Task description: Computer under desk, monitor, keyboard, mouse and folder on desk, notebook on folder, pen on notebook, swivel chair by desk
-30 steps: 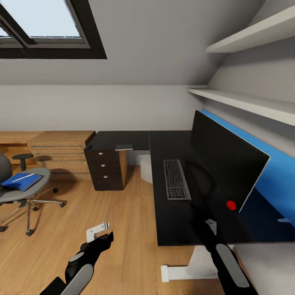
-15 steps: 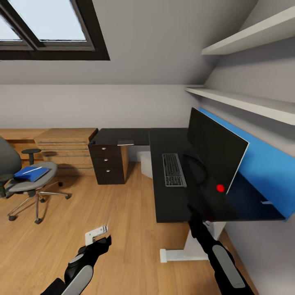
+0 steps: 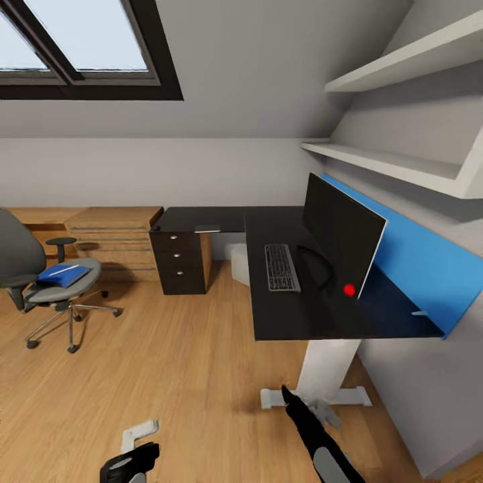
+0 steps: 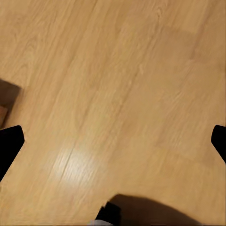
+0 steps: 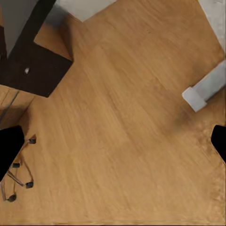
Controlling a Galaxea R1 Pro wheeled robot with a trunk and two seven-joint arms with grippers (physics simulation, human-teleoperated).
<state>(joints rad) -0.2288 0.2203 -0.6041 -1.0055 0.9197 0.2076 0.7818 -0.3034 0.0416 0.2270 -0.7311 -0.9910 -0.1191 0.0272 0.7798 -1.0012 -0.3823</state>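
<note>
My left jaws point(image 4: 113, 141) hang over bare wood floor point(image 3: 168, 376), their two dark tips at opposite edges of the wrist view, so they stand wide apart and hold nothing. My right jaws point(image 5: 113, 141) are spread just as wide and empty, looking down on the floor with the white foot of the worktop's leg point(image 5: 207, 89) to one side and the dark drawer unit point(image 5: 33, 61) and some chair castors point(image 5: 19, 181) at the edges. In the head view my right arm point(image 3: 312, 436) reaches forward low near the leg's foot, and my left arm point(image 3: 131, 459) sits at the near bottom edge. The worktop point(image 3: 282, 315) is on the right, glossy black with a blue back panel point(image 3: 416, 268) along the wall. The monitor point(image 3: 335, 238) stands upright on it, with a red light point(image 3: 349, 290) at its near lower corner and its curved stand in front. The keyboard point(image 3: 281, 267) lies flat just left of the monitor, lengthwise along the worktop. Past the far end of the worktop, under it, a pale boxy shape shows that may be the computer point(image 3: 238, 263); I cannot tell for sure. The swivel chair point(image 3: 47, 288) stands well apart on the left, out on the floor, with the folder point(image 3: 62, 275) lying on its seat and a thin white pen point(image 3: 62, 270) on top of the folder. Light-wood cabinets point(image 3: 114, 235) run along the far wall beside the drawer unit point(image 3: 182, 261).
</note>
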